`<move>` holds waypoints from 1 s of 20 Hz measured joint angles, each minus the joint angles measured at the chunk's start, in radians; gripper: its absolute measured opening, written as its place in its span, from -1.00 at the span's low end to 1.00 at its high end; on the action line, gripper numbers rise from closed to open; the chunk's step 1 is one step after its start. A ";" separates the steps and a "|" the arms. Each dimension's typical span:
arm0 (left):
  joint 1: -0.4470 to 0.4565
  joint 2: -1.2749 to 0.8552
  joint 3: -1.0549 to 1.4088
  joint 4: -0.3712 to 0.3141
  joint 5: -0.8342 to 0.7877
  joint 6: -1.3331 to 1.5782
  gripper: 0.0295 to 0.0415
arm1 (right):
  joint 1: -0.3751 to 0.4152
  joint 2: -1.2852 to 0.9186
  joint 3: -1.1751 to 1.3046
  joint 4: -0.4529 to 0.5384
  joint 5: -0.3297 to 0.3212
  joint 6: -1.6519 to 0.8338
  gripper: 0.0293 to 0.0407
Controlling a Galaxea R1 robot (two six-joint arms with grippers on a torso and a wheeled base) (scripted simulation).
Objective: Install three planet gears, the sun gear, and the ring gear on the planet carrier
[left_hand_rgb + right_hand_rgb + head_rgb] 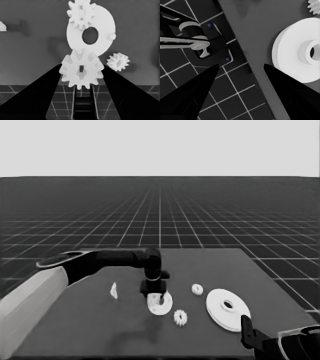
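My left gripper (pixel 156 292) hangs just over the planet carrier (pixel 162 309), the smaller round part, at the table's middle. It is shut on a planet gear (pixel 82 72), held flat between its fingers. In the left wrist view the carrier (pixel 100 23) bears one gear (pixel 81 13) on its rim and a bare peg (pixel 111 36). Two more gears (pixel 197 289) (pixel 180 317) lie loose to the carrier's right. The ring gear (pixel 227 309), the larger round part, lies farther right. My right gripper (pixel 247 332) waits open at the lower right corner.
A thin white piece (pixel 114 291) lies left of the carrier. The right wrist view shows the larger round part (pixel 295 55) near the table's edge and dark machinery (pixel 207 45) with blue lights beyond it.
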 joint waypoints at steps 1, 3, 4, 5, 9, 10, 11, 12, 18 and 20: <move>0.067 0.006 -0.029 0.072 -0.007 0.022 -0.72 | 0.000 0.000 0.000 0.000 0.000 0.000 0.61; 0.138 0.015 -0.072 0.136 -0.021 0.052 -0.72 | 0.000 0.000 0.000 0.000 0.000 0.000 0.61; 0.152 0.017 -0.083 0.149 -0.026 0.060 -0.72 | 0.000 0.000 0.000 0.000 0.000 0.000 0.61; 0.160 0.019 -0.090 0.157 -0.029 0.064 -0.72 | 0.000 0.000 0.000 0.000 0.000 0.000 0.61; 0.169 0.021 -0.099 0.167 -0.032 0.070 -0.72 | 0.000 0.000 0.000 0.000 0.000 0.000 0.61; 0.169 0.021 -0.099 0.167 -0.032 0.070 -0.72 | 0.000 0.000 0.000 0.000 0.000 0.000 0.61; 0.169 0.021 -0.099 0.168 -0.033 0.070 -0.19 | 0.000 0.000 0.000 0.000 0.000 0.000 0.61; 0.169 0.021 -0.099 0.168 -0.033 0.070 0.27 | 0.000 0.000 0.000 0.000 0.000 0.000 0.61; 0.170 0.021 -0.100 0.168 -0.033 0.070 0.49 | 0.000 0.000 0.000 0.000 0.000 0.000 0.61; 0.170 0.021 -0.100 0.168 -0.033 0.070 0.49 | 0.000 0.000 0.000 0.000 0.000 0.000 0.61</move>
